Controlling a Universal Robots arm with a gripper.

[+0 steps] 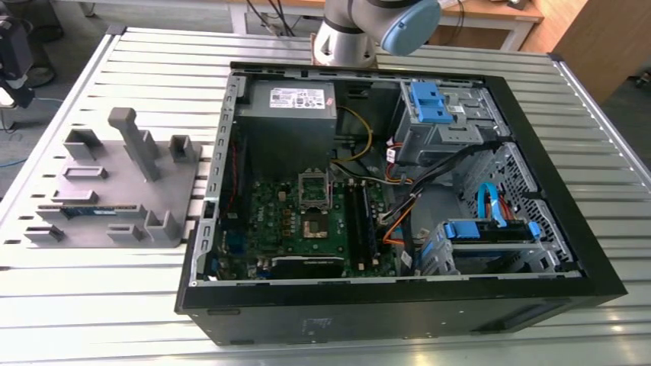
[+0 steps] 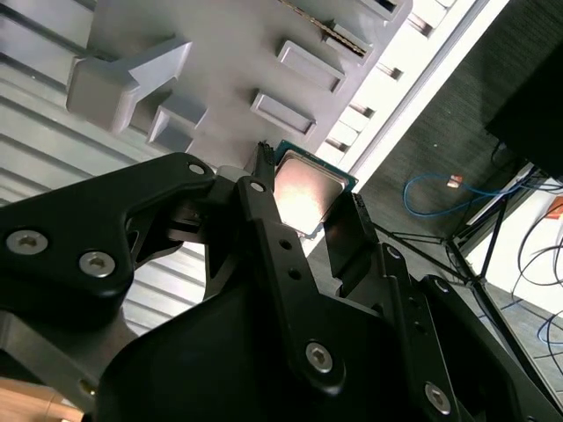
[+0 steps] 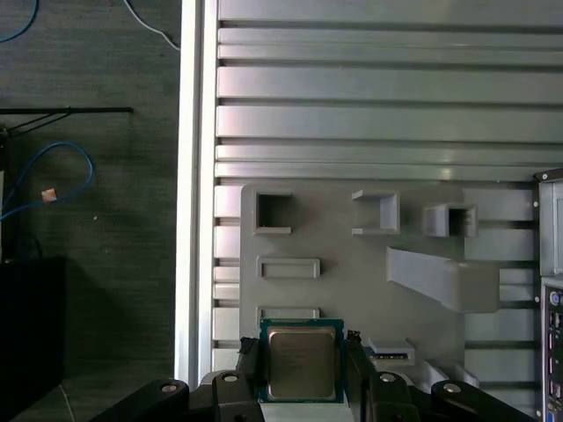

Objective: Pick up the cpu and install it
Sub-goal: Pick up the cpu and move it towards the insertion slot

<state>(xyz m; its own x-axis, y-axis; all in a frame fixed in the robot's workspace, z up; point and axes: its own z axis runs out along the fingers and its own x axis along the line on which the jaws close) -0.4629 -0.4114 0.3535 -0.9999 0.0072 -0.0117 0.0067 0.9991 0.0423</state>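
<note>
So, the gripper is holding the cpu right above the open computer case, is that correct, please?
Not quite. The gripper does hold the cpu, but it is above the grey holder tray on the slatted table, not above the open computer case, which stands beside the tray. The first wrist view shows this.

One cpu [image 3: 301,360], one gripper [image 3: 302,350], one grey fixture tray [image 1: 114,192], one open computer case [image 1: 407,313], one green motherboard [image 1: 273,223], one power supply [image 1: 290,116], two blue drive brackets [image 1: 428,103], one slotted metal table [image 1: 102,305]
</note>
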